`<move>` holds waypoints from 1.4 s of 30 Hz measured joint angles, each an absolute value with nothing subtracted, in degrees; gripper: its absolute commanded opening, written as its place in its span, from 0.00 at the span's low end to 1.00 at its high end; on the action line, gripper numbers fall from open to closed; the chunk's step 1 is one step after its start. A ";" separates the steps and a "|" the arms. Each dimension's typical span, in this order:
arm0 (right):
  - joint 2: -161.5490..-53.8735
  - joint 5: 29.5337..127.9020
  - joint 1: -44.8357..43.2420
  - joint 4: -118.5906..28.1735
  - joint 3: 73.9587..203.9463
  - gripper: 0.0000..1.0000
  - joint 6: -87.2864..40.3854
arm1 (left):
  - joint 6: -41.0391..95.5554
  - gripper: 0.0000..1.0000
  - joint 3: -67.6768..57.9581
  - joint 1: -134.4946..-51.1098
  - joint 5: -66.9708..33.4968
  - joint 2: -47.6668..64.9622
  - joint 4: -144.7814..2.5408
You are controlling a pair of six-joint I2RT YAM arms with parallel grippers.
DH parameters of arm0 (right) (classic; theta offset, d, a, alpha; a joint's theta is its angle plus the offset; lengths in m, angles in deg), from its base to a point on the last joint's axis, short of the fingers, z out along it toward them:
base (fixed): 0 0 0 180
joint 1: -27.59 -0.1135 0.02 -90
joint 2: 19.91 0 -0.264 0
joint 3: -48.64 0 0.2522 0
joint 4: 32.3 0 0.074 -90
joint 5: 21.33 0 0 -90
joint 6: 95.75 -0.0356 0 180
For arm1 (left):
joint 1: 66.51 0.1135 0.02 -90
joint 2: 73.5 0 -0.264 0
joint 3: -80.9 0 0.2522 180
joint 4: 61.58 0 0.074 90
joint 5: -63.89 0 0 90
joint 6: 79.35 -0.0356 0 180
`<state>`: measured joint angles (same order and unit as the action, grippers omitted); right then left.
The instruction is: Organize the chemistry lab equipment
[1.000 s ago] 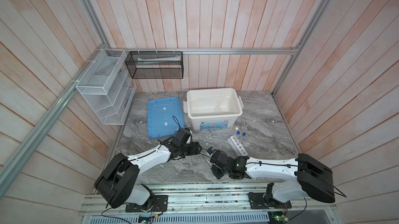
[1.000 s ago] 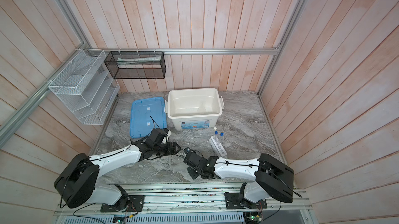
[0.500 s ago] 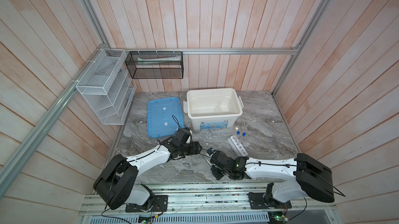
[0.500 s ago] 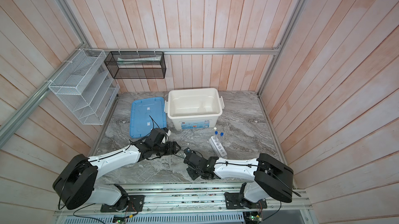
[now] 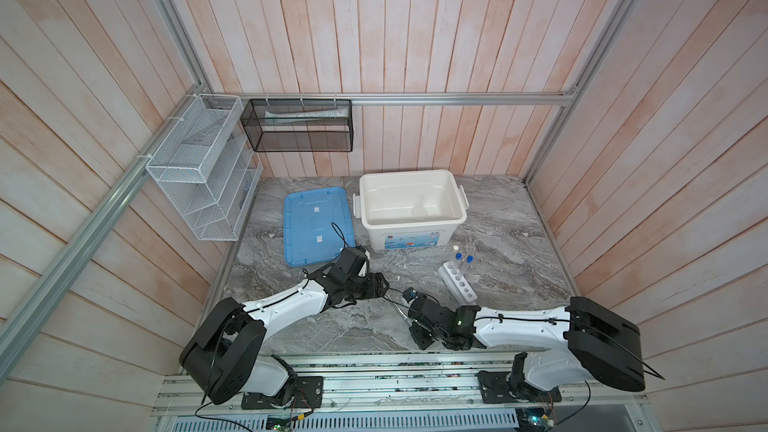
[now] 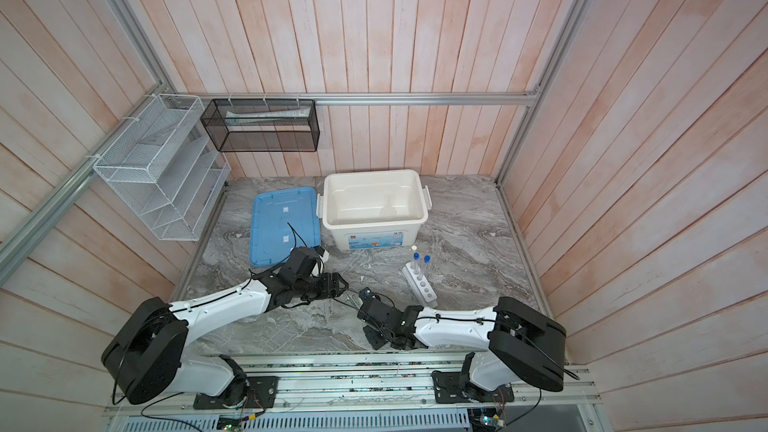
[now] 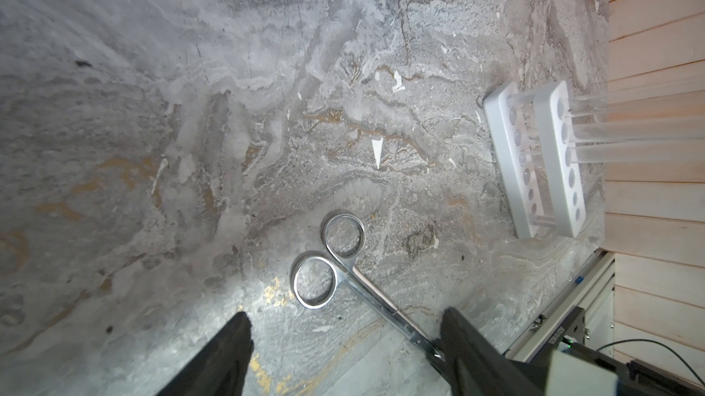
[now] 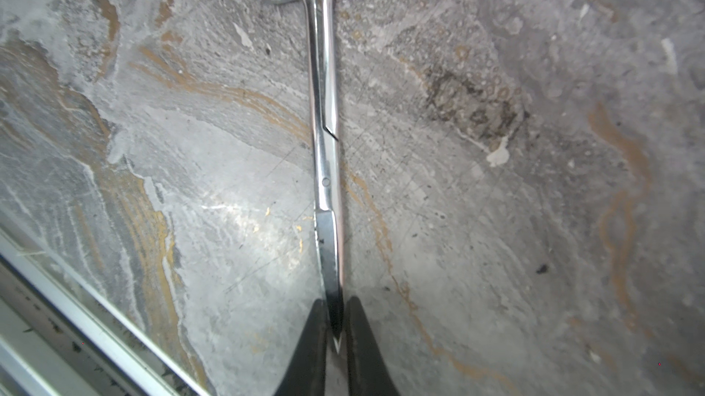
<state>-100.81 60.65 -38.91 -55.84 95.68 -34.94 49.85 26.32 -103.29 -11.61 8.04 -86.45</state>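
Observation:
Small steel scissors [image 8: 325, 108] lie closed on the marble near the front, seen in both top views [image 5: 397, 305] [image 6: 351, 300]. My right gripper [image 8: 335, 321] is shut on the blade tips. My left gripper [image 7: 345, 316] hovers open over the scissors [image 7: 375, 302]; the finger rings lie just beyond its fingertips and the blades run under one finger [image 7: 463, 337]. The white six-hole rack [image 5: 457, 284] [image 7: 549, 161] stands to the right and holds three clear tubes [image 5: 460, 263], two blue-capped and one white-capped. A faint clear round dish [image 5: 419, 211] lies in the white bin.
A white bin [image 5: 411, 178] and its blue lid [image 5: 316, 226] sit at the back of the table. A white mesh rack [image 5: 199, 176] and a black mesh basket [image 5: 299, 126] hang on the walls. An aluminium rail [image 8: 76, 298] edges the table's front.
My right gripper's jaws have closed tighter on the scissor blades. Both arms have stayed nearly where they were.

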 measured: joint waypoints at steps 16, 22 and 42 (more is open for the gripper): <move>-100.55 60.59 -38.91 -53.41 95.00 0.04 -35.36 | 49.28 0.80 25.78 -103.29 -11.37 9.46 -85.91; -100.70 60.37 -38.96 -53.41 95.06 0.04 -35.36 | 49.68 0.80 23.63 -103.29 -11.39 11.65 -86.02; -104.16 56.72 -40.73 -53.76 97.99 0.04 -35.20 | 55.10 0.80 15.13 -103.33 -11.34 22.25 -93.78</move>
<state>-104.16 56.72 -40.73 -53.76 97.99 -35.20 55.10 15.13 -103.33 -11.34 22.25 -93.78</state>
